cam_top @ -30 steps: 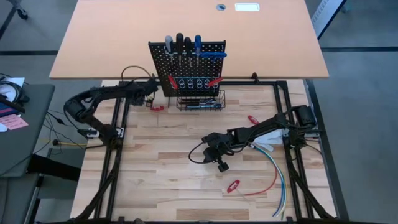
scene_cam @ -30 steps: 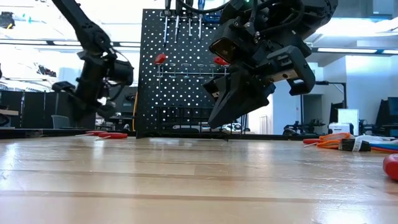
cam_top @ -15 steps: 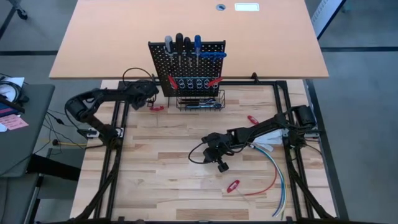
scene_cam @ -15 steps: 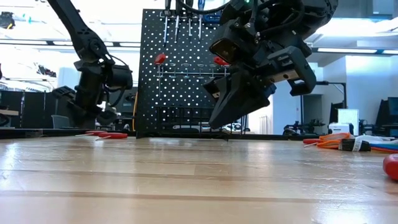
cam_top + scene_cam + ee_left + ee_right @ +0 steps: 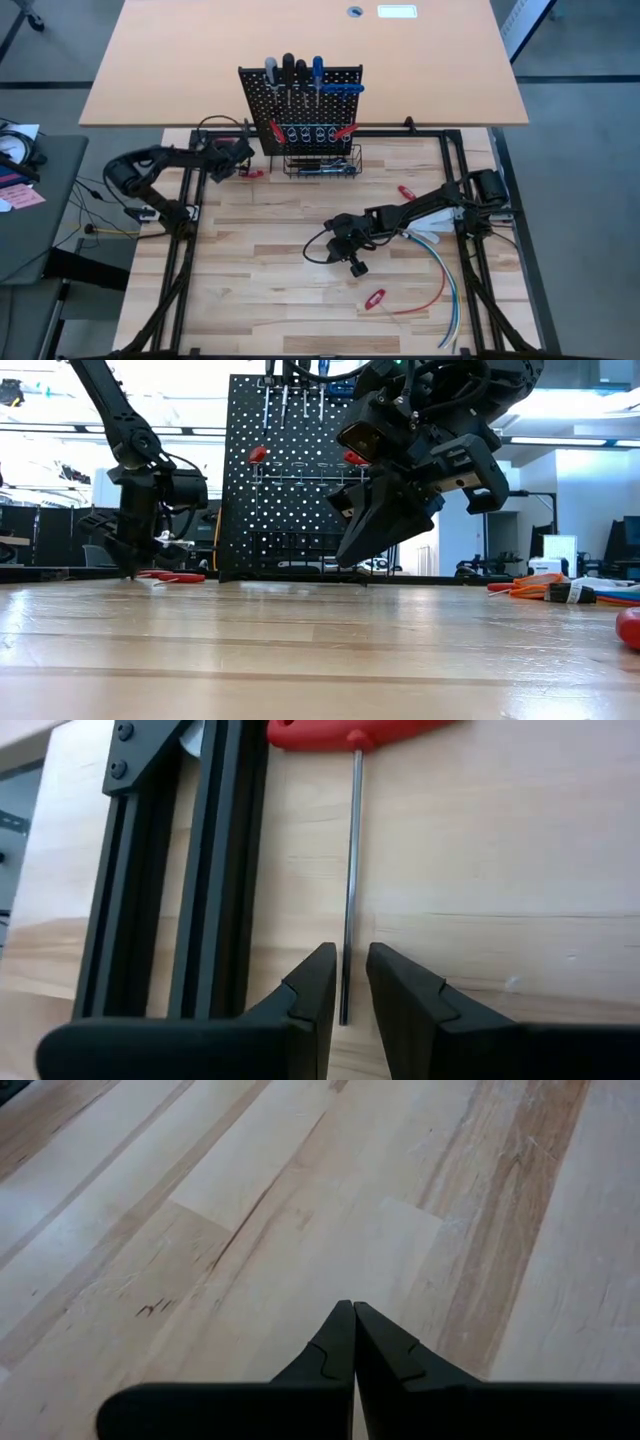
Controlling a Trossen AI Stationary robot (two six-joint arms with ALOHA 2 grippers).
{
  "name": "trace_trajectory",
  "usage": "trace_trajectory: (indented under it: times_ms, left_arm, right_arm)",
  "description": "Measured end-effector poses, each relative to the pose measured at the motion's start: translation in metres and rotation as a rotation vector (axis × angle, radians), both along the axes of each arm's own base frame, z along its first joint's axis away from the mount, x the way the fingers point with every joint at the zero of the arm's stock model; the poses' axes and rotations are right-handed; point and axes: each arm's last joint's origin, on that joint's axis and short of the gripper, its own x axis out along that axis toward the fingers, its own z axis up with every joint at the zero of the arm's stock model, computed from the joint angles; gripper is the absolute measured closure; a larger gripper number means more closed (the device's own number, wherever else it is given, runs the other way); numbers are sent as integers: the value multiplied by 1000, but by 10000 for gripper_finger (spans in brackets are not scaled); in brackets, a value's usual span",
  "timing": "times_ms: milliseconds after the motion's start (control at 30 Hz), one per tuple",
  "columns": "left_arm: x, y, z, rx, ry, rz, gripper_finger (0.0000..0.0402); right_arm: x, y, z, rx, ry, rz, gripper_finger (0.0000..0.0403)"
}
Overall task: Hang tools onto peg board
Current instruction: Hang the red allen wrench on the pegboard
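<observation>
Currently left gripper (image 5: 346, 982) sits low, fingers narrowly parted astride the thin shaft of a red T-handle tool (image 5: 352, 890) lying flat beside the peg board (image 5: 300, 95), lined up to pinch it. Right gripper (image 5: 353, 1342) hangs pressed shut and empty mid-table, waiting.

Left arm reaches in from worktop's left edge, elbow bent, wrist pitched down; left gripper (image 5: 345, 982) low over surface, fingers (image 5: 315, 982) parted by narrow gap. Right arm stretches from right side toward worktop's middle, wrist tilted downward; right gripper (image 5: 352, 1342) hangs above surface, fingers pressed together, tips meeting, nothing between them.
</observation>
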Motion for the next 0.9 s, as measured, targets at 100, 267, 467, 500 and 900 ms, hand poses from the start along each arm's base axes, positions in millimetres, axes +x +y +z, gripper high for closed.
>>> trace_trajectory:
  times_ms: [100,267,467,500,900]
  left_arm:
    - [0,-4,-3,-8,-21,9,338]
    - [-5,-10,-10,-59,-46,21,338]
    - [-12,-15,-15,-112,-72,47,338]
    - [-13,-15,-14,-119,-74,53,338]
    - [-19,-33,12,-198,-224,9,338]
  right_arm:
    - [0,0,0,0,0,-1,394]
    - [0,0,0,0,0,-1,394]
    - [0,0,0,-1,0,-1,394]
    - [0,0,0,-1,0,-1,394]
    - [0,-1,0,-1,0,0,394]
